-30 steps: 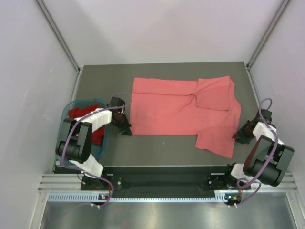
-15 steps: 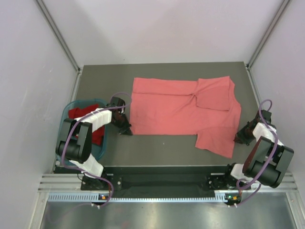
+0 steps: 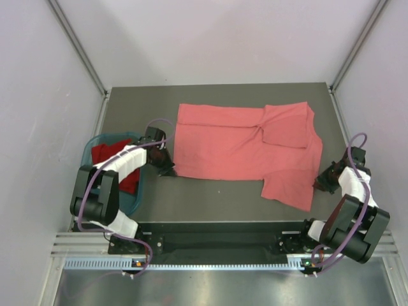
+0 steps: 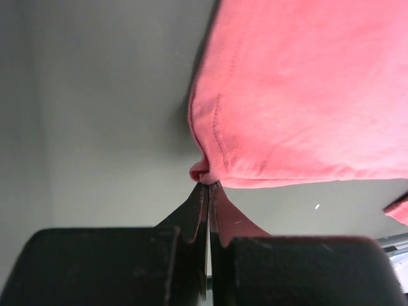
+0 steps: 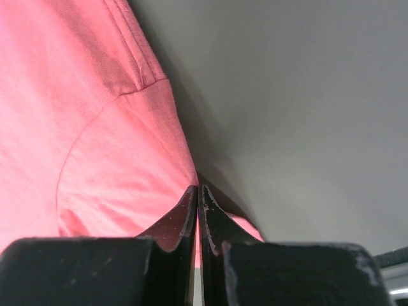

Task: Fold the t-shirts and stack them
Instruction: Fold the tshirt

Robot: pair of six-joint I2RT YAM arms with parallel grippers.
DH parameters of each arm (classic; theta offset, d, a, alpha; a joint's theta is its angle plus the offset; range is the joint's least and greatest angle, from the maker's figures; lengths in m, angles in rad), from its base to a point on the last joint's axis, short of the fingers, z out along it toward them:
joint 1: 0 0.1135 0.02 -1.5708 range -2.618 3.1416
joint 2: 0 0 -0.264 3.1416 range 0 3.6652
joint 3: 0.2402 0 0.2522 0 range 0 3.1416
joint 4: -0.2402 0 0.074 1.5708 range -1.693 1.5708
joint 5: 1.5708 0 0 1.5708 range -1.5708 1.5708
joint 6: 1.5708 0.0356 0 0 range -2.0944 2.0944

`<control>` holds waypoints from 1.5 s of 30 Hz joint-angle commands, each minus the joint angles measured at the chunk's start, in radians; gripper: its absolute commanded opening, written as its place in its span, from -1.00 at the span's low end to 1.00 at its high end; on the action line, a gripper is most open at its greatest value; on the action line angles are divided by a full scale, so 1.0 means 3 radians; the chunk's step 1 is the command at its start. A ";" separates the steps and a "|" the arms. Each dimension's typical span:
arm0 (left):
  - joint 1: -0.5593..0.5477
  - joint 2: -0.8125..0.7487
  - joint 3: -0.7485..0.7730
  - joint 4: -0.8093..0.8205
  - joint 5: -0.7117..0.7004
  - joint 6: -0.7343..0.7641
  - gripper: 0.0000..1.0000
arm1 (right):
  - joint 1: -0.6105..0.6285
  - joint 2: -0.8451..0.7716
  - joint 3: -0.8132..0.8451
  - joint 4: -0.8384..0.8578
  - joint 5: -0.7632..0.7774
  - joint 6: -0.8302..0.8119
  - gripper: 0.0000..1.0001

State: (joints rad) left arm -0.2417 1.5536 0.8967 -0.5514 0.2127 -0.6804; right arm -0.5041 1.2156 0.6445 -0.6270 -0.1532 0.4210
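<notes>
Pale walls (image 3: 210, 38) enclose the cell on three sides.

1. Surface (image 3: 217, 204): dark grey, matte, carrying every item below.
2. Salmon-pink t-shirt (image 3: 236, 143): spread flat across the middle and right of the surface, long axis running left to right. The left end is a straight edge. The right end is rumpled, with one flap folded back at the far side and another reaching toward the near right.
3. Teal basket (image 3: 89, 148): at the near-left edge of the surface, apart from the pink shirt.
4. Deep red t-shirt (image 3: 102, 153): bunched inside the basket, not yet laid out.
5. Left pincer (image 3: 167, 167): fingers together, clamped on the near-left corner of the pink shirt. The wrist view shows a small nub of hem caught between the tips.
6. Right pincer (image 3: 319, 182): fingers together, clamped on the right edge of the near-right flap, pink cloth showing between the tips.

Relation for the coming move: each pincer holds its own end of the shirt's near side, and the body of the cloth lies farther off and inward from both. Neither arm is nearer. A likely next step is carrying the near edge toward the far edge, both ends lifting evenly so the long axis stays straight.
</notes>
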 commanded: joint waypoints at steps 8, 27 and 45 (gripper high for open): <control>0.0018 -0.0336 0.0156 -0.0054 -0.0085 -0.0007 -1.00 | 0.0039 -0.0156 0.0377 -0.0216 -0.0042 0.0008 -1.00; 0.0018 -0.0102 0.0881 -0.0324 -0.0443 -0.0003 -1.00 | 0.0157 0.0432 0.1042 -0.0048 -0.0353 0.0054 -1.00; 0.0044 0.0778 0.1745 -0.0340 -0.0382 0.0120 -1.00 | 0.0238 0.1199 0.1896 0.0070 -0.0497 0.0177 -1.00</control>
State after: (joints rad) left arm -0.2386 1.7729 1.3376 -0.6525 0.1070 -0.6712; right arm -0.4404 1.5539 1.1309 -0.6357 -0.2871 0.4580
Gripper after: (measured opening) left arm 0.011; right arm 0.005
